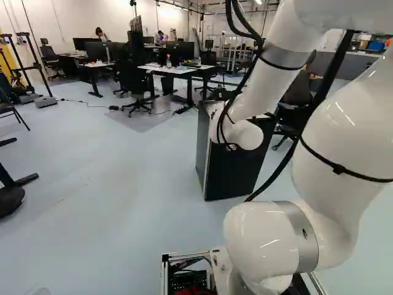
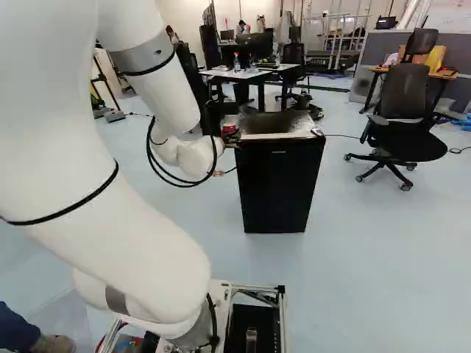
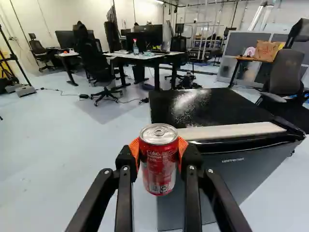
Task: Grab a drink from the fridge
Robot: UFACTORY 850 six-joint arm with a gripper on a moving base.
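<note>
In the right base view my gripper shows partly past the white wrist, with a red can at it, close to the black fridge's top left corner. The wrist view has the gripper shut on the red can, an orange pad pressed to either side. The can is upright, its silver lid unopened. Just beyond and beside it stands the fridge, its door closed. The arm hides the gripper in the left base view, where the fridge is partly covered too.
Behind the fridge are desks with monitors and a bottle. An office chair stands right of the fridge in the right base view. A black stand base is at the left of the left base view. A person's shoe is beside the base.
</note>
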